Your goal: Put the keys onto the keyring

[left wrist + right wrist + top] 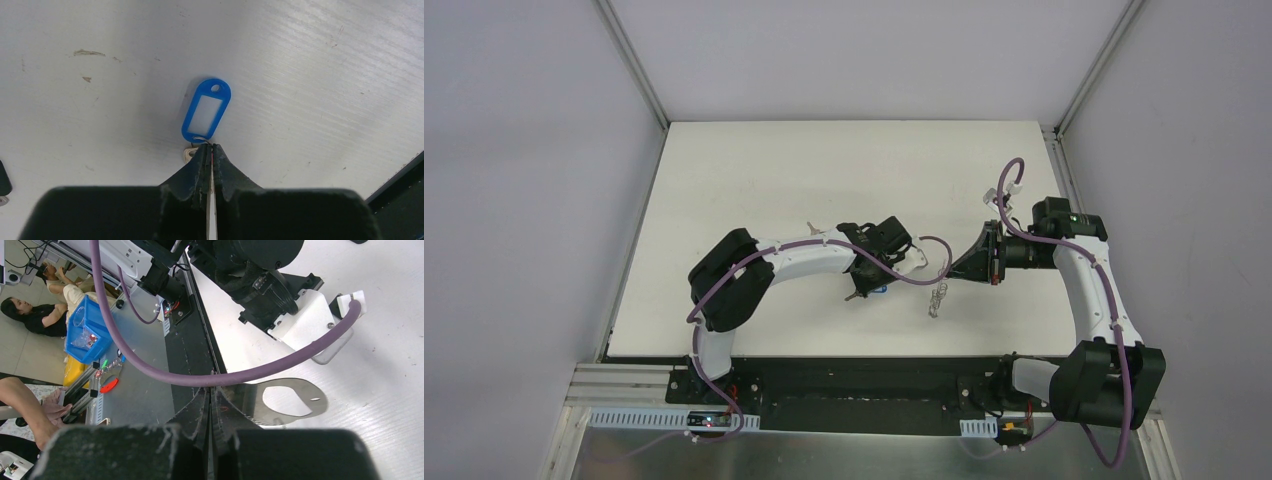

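As far as I can judge, nothing hangs on the keyring yet. Left of the tag [206, 109], beyond the left arm, a small metal piece that is probably the other key [810, 229] lies loose on the desk [754, 160]. At the tag's near end, the left end effector [210, 147] is pinched together on the tagged key [190, 153], and the tag is flat on the desk. Right of the tag, and apart from it, the right end effector [211, 390] is clamped on the keyring [295, 401], with its clips [938, 298] dangling. Both keys remain to be clipped on.
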Robot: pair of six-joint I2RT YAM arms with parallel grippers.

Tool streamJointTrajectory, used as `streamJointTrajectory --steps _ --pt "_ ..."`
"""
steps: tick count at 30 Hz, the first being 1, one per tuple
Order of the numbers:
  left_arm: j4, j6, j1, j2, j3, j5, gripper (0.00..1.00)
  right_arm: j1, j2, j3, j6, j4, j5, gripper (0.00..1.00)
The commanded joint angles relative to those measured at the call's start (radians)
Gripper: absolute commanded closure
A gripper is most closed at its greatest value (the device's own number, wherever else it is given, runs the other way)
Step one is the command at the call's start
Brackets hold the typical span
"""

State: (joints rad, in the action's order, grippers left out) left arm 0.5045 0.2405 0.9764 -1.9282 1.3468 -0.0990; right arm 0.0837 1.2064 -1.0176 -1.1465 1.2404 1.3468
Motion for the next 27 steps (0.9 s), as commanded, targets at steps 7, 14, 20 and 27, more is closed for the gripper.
streamJointTrajectory --steps 7,14,20,27 --pt "0.04 0.065 -0.004 0.068 0.023 -0.028 1.0 0.007 -0.013 -0.03 -0.042 0.016 0.041 1.0" --pt "0.054 0.08 -0.027 0.081 0.035 -0.039 0.88 0.007 -0.013 -0.03 -0.042 0.016 0.043 1.0" --pt "0.05 0.082 -0.026 0.052 0.04 -0.032 0.73 0.007 -0.012 -0.028 -0.041 0.017 0.041 1.0" --pt "0.049 0.075 -0.019 0.049 0.042 -0.051 0.63 0.007 -0.008 -0.03 -0.042 0.018 0.041 1.0"
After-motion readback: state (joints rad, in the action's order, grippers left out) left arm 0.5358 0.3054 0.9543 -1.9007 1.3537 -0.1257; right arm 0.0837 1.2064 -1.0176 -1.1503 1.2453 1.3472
